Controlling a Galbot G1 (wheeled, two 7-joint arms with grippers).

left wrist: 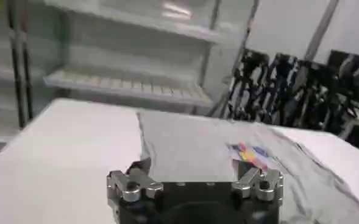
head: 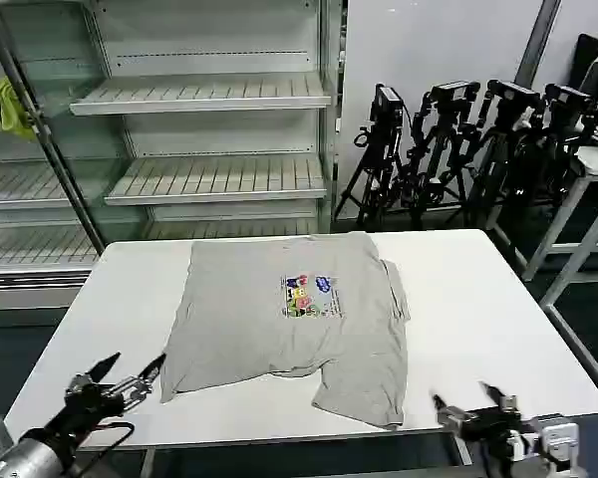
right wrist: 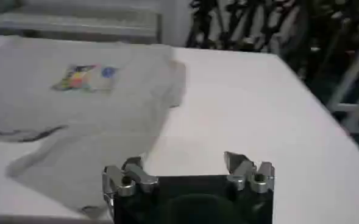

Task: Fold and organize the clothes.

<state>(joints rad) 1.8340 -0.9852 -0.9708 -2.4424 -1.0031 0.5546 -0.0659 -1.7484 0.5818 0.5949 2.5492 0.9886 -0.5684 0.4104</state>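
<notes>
Jaws apart on both grippers, clamped on nothing. Grey T-shirt [head: 297,321] spread at frame centre on white table [head: 478,299], printed graphic [head: 308,296] up. Left gripper [head: 130,376] lower left, right gripper [head: 468,400] lower right, both off the cloth.

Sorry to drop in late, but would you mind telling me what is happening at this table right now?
A two-armed robot is set up to fold a grey T-shirt, which lies spread and rumpled on the white table, printed graphic facing up. Nothing is being held. The left gripper hovers open at the near left corner, just short of the shirt's edge. The right gripper waits open at the near right edge, beside the shirt's lower corner. No fold is made yet.
</notes>
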